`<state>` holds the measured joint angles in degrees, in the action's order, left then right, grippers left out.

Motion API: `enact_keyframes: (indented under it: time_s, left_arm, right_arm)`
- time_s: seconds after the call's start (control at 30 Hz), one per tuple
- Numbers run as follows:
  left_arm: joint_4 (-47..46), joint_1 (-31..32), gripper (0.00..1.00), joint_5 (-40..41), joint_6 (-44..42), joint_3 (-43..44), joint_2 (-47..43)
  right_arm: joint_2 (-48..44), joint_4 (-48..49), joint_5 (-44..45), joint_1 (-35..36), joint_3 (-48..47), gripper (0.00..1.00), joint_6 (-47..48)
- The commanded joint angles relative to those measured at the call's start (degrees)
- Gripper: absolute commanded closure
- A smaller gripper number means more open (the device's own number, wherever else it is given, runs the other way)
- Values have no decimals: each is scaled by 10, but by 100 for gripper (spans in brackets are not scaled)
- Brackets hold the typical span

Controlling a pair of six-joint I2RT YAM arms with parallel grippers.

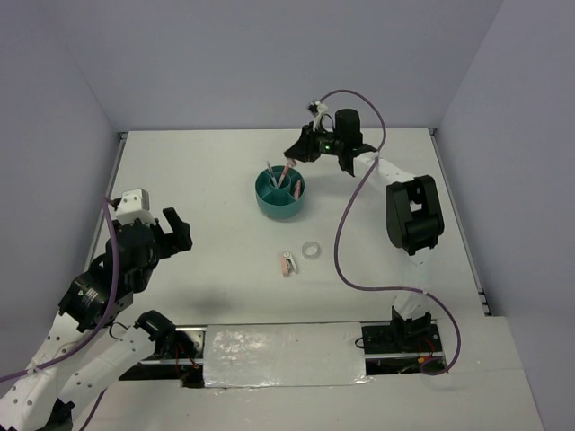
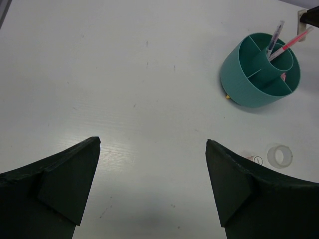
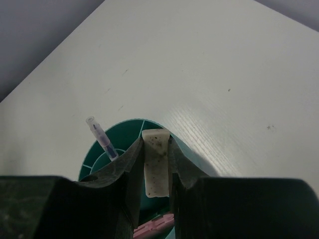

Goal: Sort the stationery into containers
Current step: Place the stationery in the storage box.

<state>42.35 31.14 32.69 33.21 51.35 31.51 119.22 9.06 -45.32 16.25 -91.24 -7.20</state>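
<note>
At the table's (image 1: pixel 180 162) left side, about 8 o'clock from the teal organiser (image 1: pixel 269 208), the left hand (image 1: pixel 180 231) hovers with its fingers wide apart and nothing between them. The organiser stands upright near the table's centre. A thin pink pen (image 1: pixel 287 171) and a thin grey pen (image 1: pixel 272 172) lean in its central cup. A pink-white clip (image 1: pixel 287 263) lies on the table at 6 o'clock from the organiser, and a clear tape ring (image 1: pixel 311 250) lies just beside the clip, at 5 o'clock. At 1 o'clock, the right hand (image 3: pixel 155 143) is clamped on a small yellowish piece (image 3: pixel 155 172), held above the organiser's rim.
</note>
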Motion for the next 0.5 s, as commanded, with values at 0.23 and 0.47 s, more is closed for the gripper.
enact_keyframes:
  time_s: [0.23,0.47]
  left_arm:
    - [-22,-4,1,-3,-8,0,-4]
    - [-23,-4,1,-3,-9,0,-5]
  right_arm:
    - [30,13,-14,15,-6,83,-5]
    - [40,0,-9,21,-23,76,-2]
